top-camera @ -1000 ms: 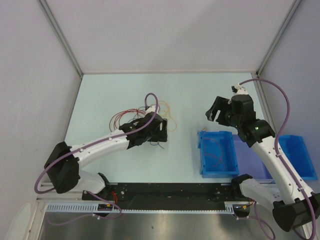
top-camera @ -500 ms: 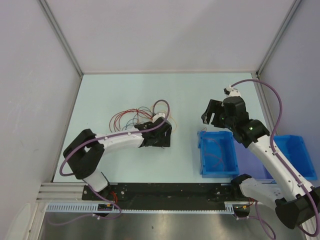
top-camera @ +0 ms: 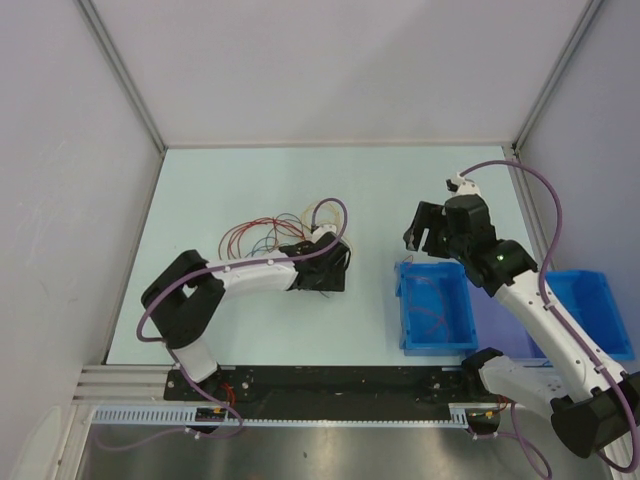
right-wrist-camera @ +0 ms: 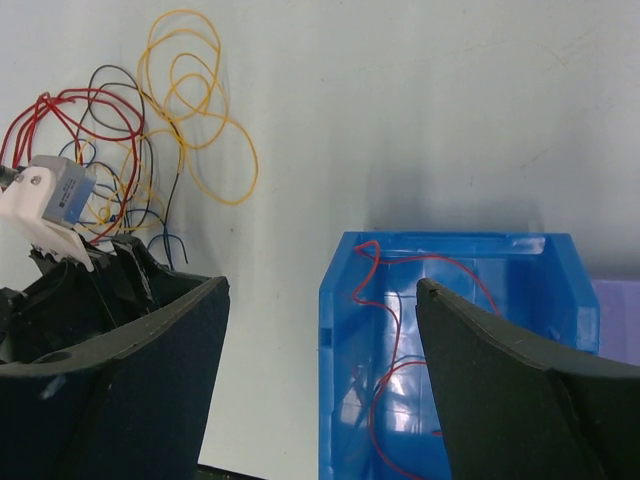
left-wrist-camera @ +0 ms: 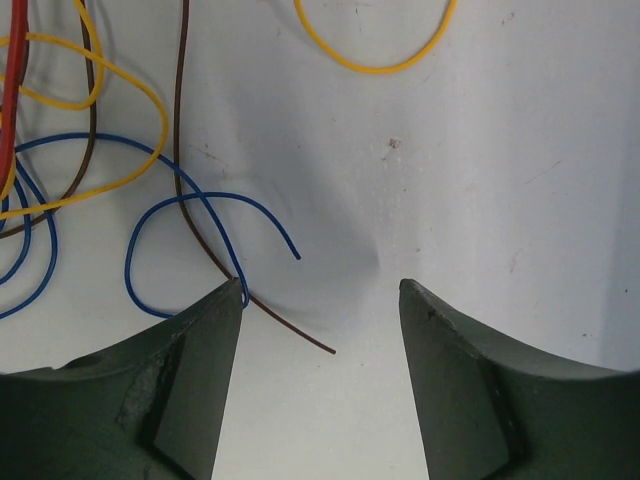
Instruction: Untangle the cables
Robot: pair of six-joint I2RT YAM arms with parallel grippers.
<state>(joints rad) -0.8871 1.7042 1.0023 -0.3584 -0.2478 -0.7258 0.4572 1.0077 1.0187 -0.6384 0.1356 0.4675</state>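
**1. Left gripper (left-wrist-camera: pixel 320 292)**
- State: open. The 2 fingers (left-wrist-camera: pixel 185 385) stand well apart and point down at the table (left-wrist-camera: pixel 520 150), with bare surface between the tips. Nothing is clamped.
- Contact: the tip of the finger on the left of the wrist view lies against 2 strands.
  - A blue wire (left-wrist-camera: pixel 228 195) curls up from that tip and ends loose, ahead of the gap.
  - A brown wire (left-wrist-camera: pixel 290 330) passes the same tip and ends just inside the gap.
  - It cannot be told whether the tip presses on either strand.
- The other finger has only table surface around its tip.

**2. Cables (top-camera: pixel 262 236)**
- The bundle lies flat on the table in loose red, blue and yellow loops.
- In the top view the left gripper sits at the bundle's near right edge, so most strands lie ahead of it and to its left.
- In the wrist view, 1 yellow loop (left-wrist-camera: pixel 375 68) lies ahead of the gap, apart from both fingers.

**3. Right gripper (right-wrist-camera: pixel 320 290)**
- State: open. The 2 fingers are spread wide and grip nothing.
- Position: held above the table, well apart from the bundle, which lies ahead of it and to its left.
- A blue bin (right-wrist-camera: pixel 335 330) sits directly under the gap and under the finger on the right of the view.
- A red wire (right-wrist-camera: pixel 425 258) is coiled inside the bin.
- A second blue bin (top-camera: pixel 600 300) stands further right, beyond the arm.
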